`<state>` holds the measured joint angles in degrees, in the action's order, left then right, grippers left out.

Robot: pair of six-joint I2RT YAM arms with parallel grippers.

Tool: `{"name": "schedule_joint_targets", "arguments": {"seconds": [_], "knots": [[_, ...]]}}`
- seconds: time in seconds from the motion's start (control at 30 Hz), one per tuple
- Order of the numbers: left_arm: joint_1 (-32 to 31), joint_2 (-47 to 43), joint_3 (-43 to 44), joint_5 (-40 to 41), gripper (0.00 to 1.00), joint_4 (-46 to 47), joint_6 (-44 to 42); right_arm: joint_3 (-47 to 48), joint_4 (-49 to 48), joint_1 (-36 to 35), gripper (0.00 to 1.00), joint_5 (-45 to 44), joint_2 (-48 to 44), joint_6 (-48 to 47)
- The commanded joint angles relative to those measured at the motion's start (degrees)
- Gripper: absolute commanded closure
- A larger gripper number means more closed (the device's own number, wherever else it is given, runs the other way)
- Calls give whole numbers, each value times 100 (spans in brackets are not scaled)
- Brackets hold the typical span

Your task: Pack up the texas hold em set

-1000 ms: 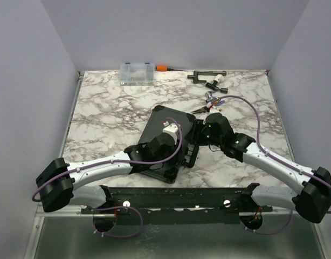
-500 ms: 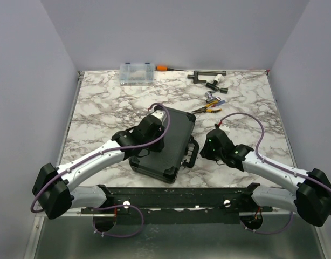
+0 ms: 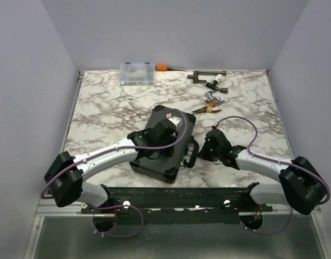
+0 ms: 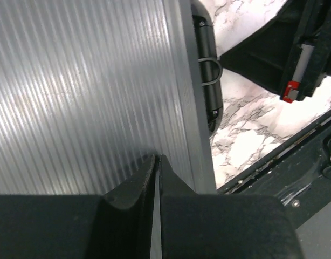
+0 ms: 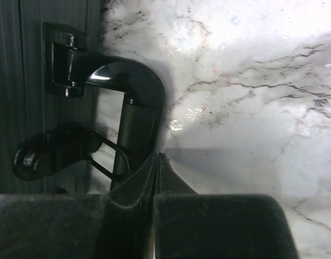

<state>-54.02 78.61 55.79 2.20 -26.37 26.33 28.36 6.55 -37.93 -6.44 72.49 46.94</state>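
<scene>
Left wrist view: my left gripper [image 4: 156, 159] closed, empty, over ribbed case [image 4: 74, 97] lid; overhead, my arm hides this. Right gripper [image 5: 157, 156] closed, empty, just beside handle [image 5: 137, 108].

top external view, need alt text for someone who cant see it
A closed black hard case lies in the middle of a marble table, with the left gripper over its lid and the right gripper beside its handle, both shut. Toward the far edge sit a clear organiser box, yellow-handled pliers and other small tools.
</scene>
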Motion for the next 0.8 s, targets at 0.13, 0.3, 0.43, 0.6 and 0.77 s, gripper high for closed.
{"name": "schedule_joint_targets", "arguments": {"seconds": [0.13, 0.3, 0.43, 0.6, 0.77], "knots": [[-169, 360, -502, -189, 97, 55, 271, -121, -1193, 148, 100, 973, 177, -66], [-177, 437, -617, -211, 98, 184, 305, -39, -1285, 146, 99, 1219, 117, -92], [-179, 484, -630, -216, 98, 241, 307, 36, -1261, 146, 99, 1504, 5, -89], [-186, 525, -629, -213, 99, 283, 303, 99, -1143, 146, 99, 1595, -189, -114], [-187, 584, -622, -384, 99, 324, 294, 170, -1217, 147, 99, 1695, -374, -104]]}}
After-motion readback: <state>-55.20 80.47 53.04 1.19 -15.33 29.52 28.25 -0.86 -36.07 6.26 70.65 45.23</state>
